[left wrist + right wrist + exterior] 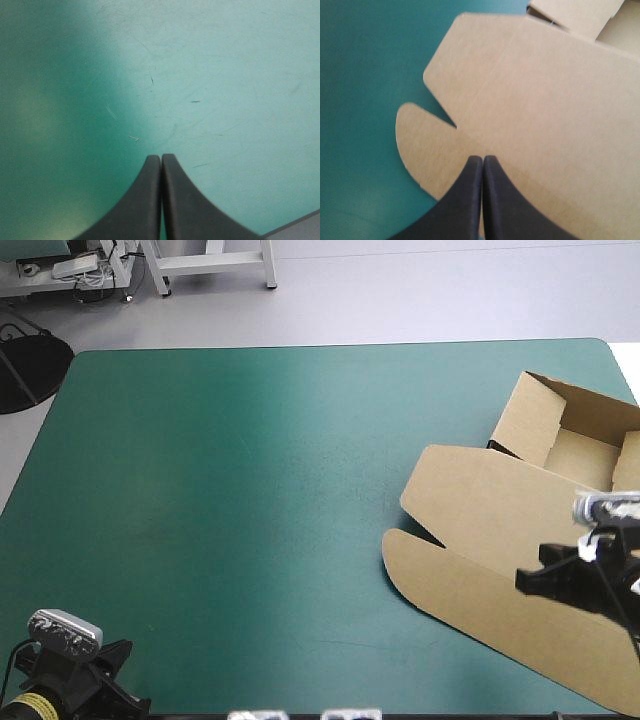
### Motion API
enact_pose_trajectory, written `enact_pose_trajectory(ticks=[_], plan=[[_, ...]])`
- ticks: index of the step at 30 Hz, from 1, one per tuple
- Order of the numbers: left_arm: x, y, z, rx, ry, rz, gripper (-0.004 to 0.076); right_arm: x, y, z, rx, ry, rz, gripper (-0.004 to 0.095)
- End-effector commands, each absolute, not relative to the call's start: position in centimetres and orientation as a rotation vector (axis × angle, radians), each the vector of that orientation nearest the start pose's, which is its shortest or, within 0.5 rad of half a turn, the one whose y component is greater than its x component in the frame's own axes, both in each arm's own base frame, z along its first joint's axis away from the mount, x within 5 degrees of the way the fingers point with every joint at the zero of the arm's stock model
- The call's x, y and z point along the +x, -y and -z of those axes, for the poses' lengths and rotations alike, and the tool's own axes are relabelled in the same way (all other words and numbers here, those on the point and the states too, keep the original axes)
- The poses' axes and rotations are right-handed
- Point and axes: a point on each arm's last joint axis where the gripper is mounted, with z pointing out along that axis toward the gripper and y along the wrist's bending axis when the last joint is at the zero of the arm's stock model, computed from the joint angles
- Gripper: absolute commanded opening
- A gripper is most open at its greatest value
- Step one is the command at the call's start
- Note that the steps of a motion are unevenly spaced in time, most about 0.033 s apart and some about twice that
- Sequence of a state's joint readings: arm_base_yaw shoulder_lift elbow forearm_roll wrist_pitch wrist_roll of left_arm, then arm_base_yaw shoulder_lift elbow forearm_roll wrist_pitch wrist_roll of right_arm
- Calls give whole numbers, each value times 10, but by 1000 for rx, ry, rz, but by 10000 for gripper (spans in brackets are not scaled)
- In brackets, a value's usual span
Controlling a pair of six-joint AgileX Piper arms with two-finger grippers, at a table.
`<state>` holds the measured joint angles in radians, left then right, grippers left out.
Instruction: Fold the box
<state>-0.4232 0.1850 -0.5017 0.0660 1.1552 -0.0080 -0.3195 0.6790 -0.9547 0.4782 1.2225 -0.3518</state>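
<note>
Though the box (580, 455) had tray walls raised, its lid (480, 525) lay flat under the right gripper (482, 159), pinched together like the left gripper (161, 158) far from the box.

Robotics lab or test bay, not a home. The landmark is a wide table (250, 490) with a teal-green cover. Beyond its far edge lies a bare pale grey floor (400, 300) with the white metal frame legs (212, 265) of a stand. Off the far left corner are a wheeled cart (105, 275) carrying a power strip (76, 265) and a black round base (30, 365). At the table's right edge, a robot gripper (482, 159) hangs over a brown box (500, 530).
</note>
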Motion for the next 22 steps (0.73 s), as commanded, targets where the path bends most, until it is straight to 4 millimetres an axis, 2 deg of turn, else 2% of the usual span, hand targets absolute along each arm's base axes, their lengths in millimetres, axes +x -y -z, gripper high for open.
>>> enact_pose_trajectory(ticks=[1, 2, 5, 10, 16, 22], plan=[[22, 5, -280, 480, -2200, 153, -8, 82, -14, -352, -70, -2284, -241, -13], [22, 5, -280, 479, -2197, 154, -8, 79, -13, -337, -64, -2308, -227, -13], [23, 5, -281, 507, -2173, 142, -8, 72, -13, -309, -53, -2321, -200, -13], [23, 5, -282, 518, -2156, 137, -8, 61, -16, -283, -43, -2337, -205, -13], [23, 5, -282, 523, -2154, 134, -8, 55, -15, -282, -42, -2275, -161, -13], [22, 5, -281, 527, -2171, 131, -8, 54, -17, -281, -46, -2284, -188, -13]])
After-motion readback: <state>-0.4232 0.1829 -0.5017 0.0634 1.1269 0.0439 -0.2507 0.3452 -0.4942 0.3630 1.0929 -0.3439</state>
